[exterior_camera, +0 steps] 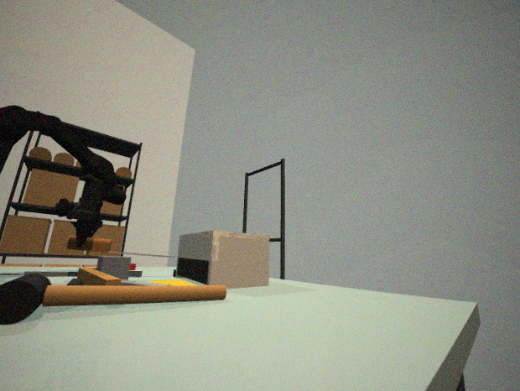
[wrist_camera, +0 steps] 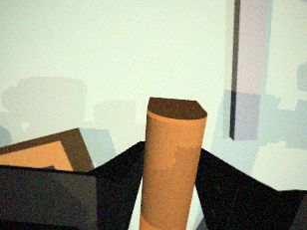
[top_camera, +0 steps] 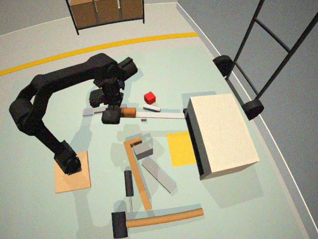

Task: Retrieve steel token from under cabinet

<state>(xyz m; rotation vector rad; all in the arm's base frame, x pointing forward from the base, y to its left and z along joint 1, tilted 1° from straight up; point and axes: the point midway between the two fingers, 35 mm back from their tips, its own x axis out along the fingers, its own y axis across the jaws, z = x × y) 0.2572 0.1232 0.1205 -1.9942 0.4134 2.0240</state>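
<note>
My gripper is shut on the orange handle of a long flat-bladed tool. The steel blade is held roughly level above the table and points at the cabinet. Its tip is close to the far end of the cabinet's front; whether they touch I cannot tell. The yellow marked area lies in front of the cabinet and holds nothing visible. The steel token is not visible; the space under the cabinet is dark.
Under or near the tool are a red cube, a pale bar, a small grey block and a long pale strip. Nearer lie an L-shaped wooden piece, grey block, grey plate, screwdriver and hammer.
</note>
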